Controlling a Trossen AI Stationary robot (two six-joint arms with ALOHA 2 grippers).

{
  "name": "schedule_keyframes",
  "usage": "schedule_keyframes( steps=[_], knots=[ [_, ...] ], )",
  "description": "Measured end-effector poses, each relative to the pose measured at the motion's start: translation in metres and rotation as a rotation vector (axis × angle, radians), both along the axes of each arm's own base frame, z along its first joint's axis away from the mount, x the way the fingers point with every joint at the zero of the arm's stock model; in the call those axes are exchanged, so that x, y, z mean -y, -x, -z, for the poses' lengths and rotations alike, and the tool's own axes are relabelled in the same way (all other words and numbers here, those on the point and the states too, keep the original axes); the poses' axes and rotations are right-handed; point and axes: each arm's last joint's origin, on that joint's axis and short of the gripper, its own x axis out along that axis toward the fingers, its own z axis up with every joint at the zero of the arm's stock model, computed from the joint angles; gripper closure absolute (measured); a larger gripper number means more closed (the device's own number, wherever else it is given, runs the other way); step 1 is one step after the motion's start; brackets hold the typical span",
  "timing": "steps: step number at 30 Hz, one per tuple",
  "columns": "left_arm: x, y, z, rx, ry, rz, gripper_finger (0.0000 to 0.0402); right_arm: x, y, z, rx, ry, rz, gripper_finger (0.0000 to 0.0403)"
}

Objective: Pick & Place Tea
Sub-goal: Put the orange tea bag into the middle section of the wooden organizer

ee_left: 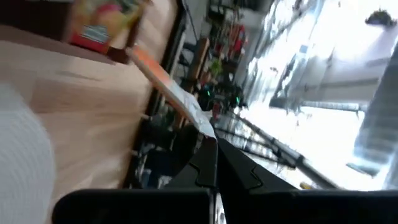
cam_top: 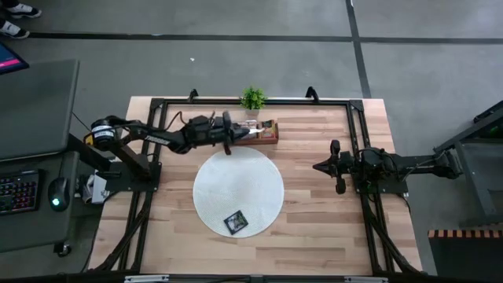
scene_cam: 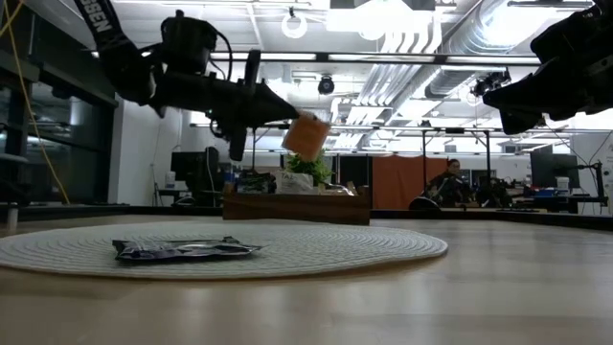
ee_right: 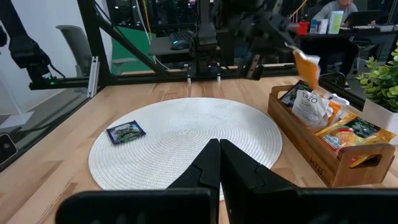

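Note:
My left gripper (cam_top: 240, 135) reaches level from the table's left and is shut on an orange tea sachet (scene_cam: 306, 137), held in the air over the middle of the brown wooden tray (cam_top: 267, 130). The tray stands at the table's far middle and holds several more sachets (ee_right: 323, 115). A black sachet (cam_top: 235, 222) lies flat on the near part of the round white mat (cam_top: 238, 191). My right gripper (cam_top: 317, 167) waits shut at the table's right, above the wood, with nothing in it. My left gripper pinches the orange sachet between its two fingertips (ee_left: 214, 155), at the sachet's pale end (ee_left: 199, 121). The fingers come level from the table's left. The sachet sticks out beyond the fingertips, tilted, lifted clear above the tray.
A small green plant in a white pot (cam_top: 252, 98) stands just behind the tray. A black metal frame (cam_top: 357, 141) runs round the table's edges. Bare wood lies between the mat and my right arm.

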Motion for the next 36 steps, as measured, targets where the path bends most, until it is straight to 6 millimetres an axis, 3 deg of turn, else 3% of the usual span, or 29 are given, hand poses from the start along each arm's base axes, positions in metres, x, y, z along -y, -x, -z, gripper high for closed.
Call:
schedule_keyframes(
  steps=[9, 21, 36],
  knots=[
    [0.015, 0.003, 0.019, -0.015, 0.088, -0.118, 0.0401, 0.000, 0.000, 0.000, 0.000, 0.000, 0.000, 0.0402],
    [0.010, -0.009, 0.044, 0.003, 0.147, -0.160, 0.0401, 0.000, 0.000, 0.000, 0.000, 0.000, 0.000, 0.0402],
    [0.004, -0.013, 0.052, -0.054, 0.196, -0.235, 0.0401, 0.000, 0.000, 0.000, 0.000, 0.000, 0.000, 0.0402]
  ],
)
